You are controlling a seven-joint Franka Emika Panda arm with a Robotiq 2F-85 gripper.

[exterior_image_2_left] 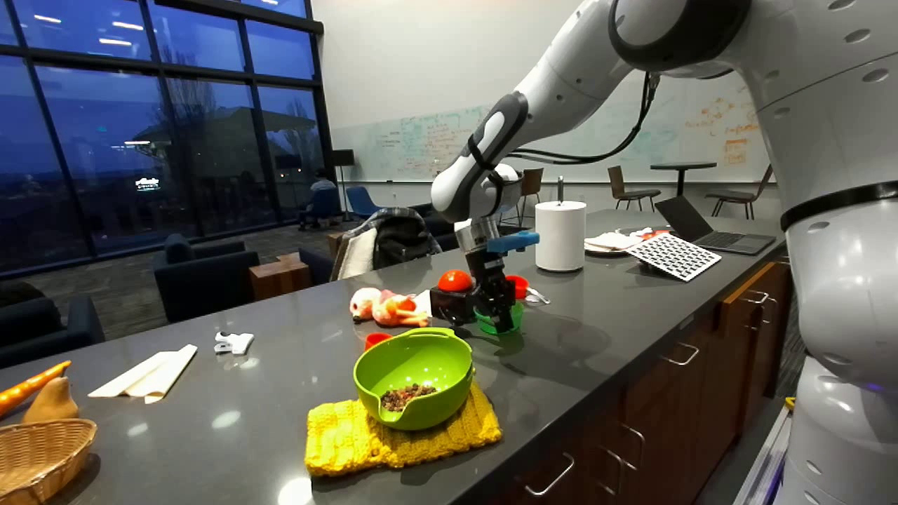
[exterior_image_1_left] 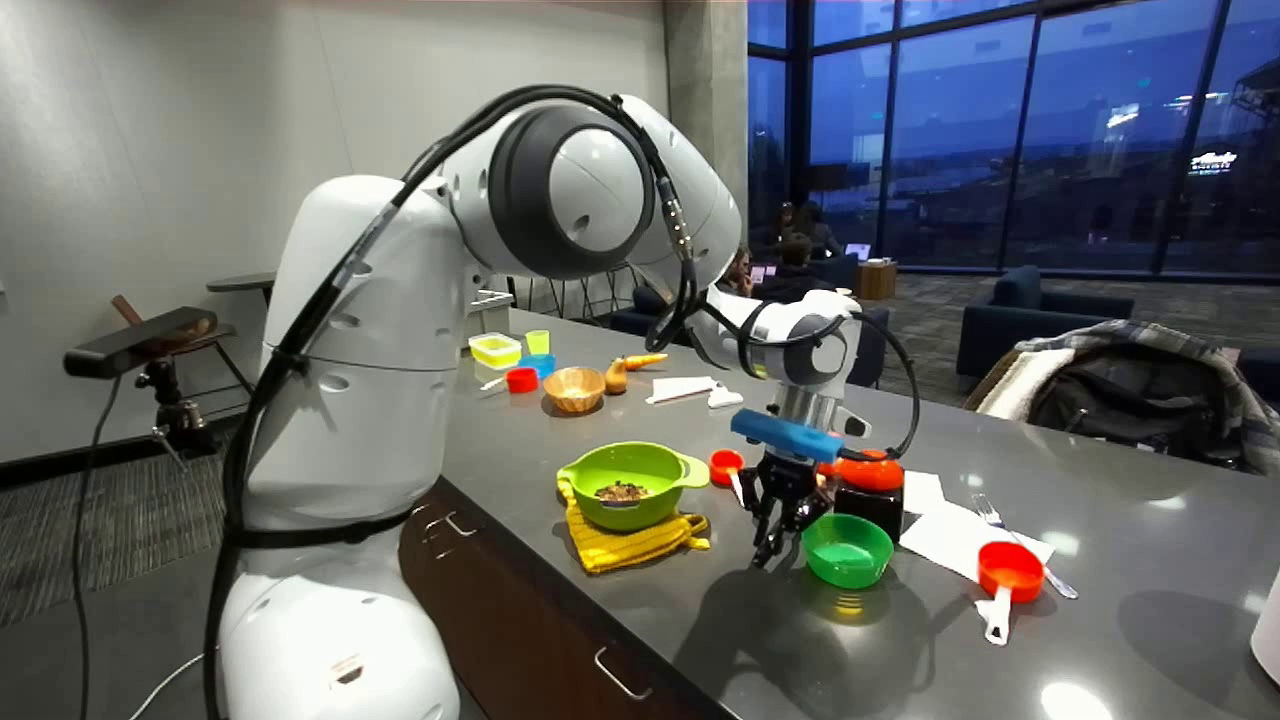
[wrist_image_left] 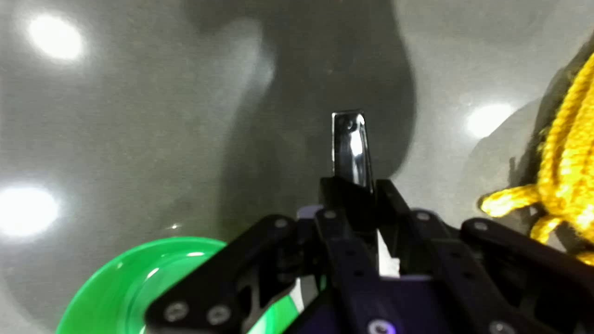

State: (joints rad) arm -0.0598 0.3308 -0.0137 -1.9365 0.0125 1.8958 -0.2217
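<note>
Black gripper (wrist_image_left: 357, 188) pinches a shiny dark strip (wrist_image_left: 351, 146) next to a round green bowl (exterior_image_1_left: 848, 552)

The jaws are squeezed tight on the flat, square-ended strip, and one end pokes out past them over the smooth grey counter (exterior_image_2_left: 280, 414). The green bowl is just beside the gripper on one side. On the other side there is a gap of counter, then a knitted yellow cloth (exterior_image_2_left: 351, 449) with a lime-green bowl with a handle (exterior_image_2_left: 435, 361) on it. A black box with a round red top (exterior_image_2_left: 449, 307) sits close by. Grey counter also lies between the gripper and the front edge.

The gripper hides the rest of the strip, and I can't tell if it touches the counter. The wrist view cuts off the green bowl and the cloth. A white bit (wrist_image_left: 386, 260) peeks through the gripper, too small to name.
</note>
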